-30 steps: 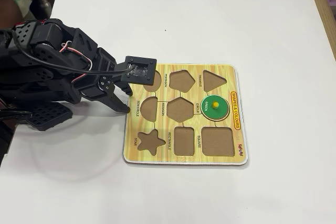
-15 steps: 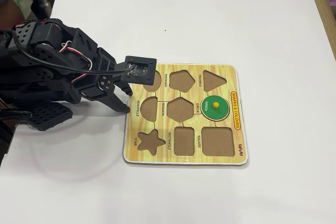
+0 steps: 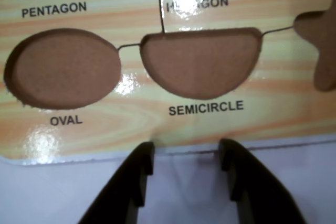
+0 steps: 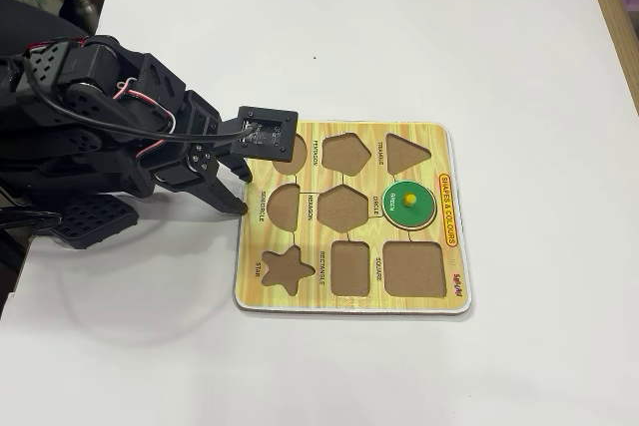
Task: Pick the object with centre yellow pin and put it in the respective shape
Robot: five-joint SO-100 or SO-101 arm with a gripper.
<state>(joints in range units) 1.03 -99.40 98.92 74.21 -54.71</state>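
A green round piece with a yellow pin in its centre lies in the circle recess of the wooden shape board, on the board's right side in the fixed view. It is out of the wrist view. My gripper is open and empty at the board's left edge, beside the semicircle recess. In the wrist view my gripper hangs over the white table just short of the board, facing the empty semicircle recess and the oval recess.
The other recesses are empty: star, hexagon, pentagon, triangle, rectangle and square. The board lies on a white table. The arm's base stands to the left.
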